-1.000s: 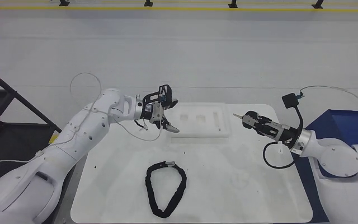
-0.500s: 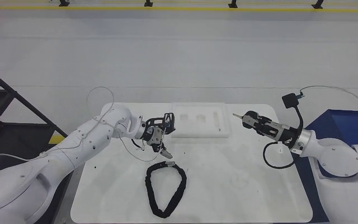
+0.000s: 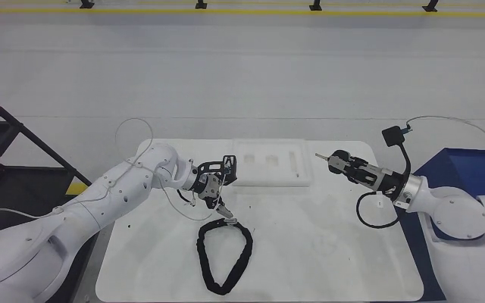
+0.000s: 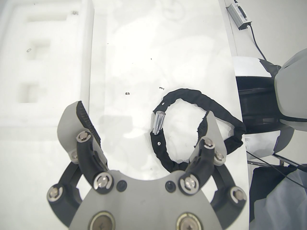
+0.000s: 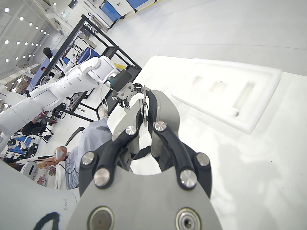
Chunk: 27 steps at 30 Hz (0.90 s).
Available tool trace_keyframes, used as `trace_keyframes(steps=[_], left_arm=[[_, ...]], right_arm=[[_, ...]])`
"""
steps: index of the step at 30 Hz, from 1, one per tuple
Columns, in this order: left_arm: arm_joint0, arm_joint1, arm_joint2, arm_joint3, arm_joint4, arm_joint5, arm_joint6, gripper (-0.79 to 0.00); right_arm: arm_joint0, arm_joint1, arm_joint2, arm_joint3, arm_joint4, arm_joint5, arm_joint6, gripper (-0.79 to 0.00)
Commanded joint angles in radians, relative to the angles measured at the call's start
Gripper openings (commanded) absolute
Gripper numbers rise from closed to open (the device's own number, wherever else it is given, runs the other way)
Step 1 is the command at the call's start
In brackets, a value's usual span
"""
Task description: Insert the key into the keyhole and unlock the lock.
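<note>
Two tools, one per arm. Left tool [image 3: 218, 203], jaws apart, sits just above one lock [image 3: 202, 257], a black sleeved loop lying front-left on the counter [image 3: 326, 250]. The left wrist view shows its chrome cylinder [image 4: 158, 122]. One foam tray [image 3: 254, 176], three pockets. One key [image 5: 144, 111], thin metal, clamped in the right tool [image 3: 336, 160], off the counter.

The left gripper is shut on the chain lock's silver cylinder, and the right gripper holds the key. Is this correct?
Not quite. The left wrist view shows the left gripper open over the silver cylinder of the chain lock, not gripping it. The right gripper does hold the key.
</note>
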Motion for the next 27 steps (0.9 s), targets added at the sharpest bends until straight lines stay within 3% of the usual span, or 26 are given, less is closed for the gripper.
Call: trace_keyframes(steps=[1,9,14,21,27], left_arm=[[0.0,0.0,0.0,0.0,0.0,0.0,0.0,0.0],[0.0,0.0,0.0,0.0,0.0,0.0,0.0,0.0],[0.046,0.008,-0.02,-0.009,0.045,0.0,0.046,0.0],[0.116,0.053,-0.051,-0.057,0.189,0.0,0.226,0.0],[0.179,0.096,-0.09,-0.08,0.417,0.004,0.441,0.0]], right_arm=[[0.0,0.0,0.0,0.0,0.0,0.0,0.0,-0.785],[0.0,0.0,0.0,0.0,0.0,0.0,0.0,-0.785],[0.0,0.0,0.0,0.0,0.0,0.0,0.0,-0.785],[0.0,0.0,0.0,0.0,0.0,0.0,0.0,-0.785],[0.0,0.0,0.0,0.0,0.0,0.0,0.0,-0.785]])
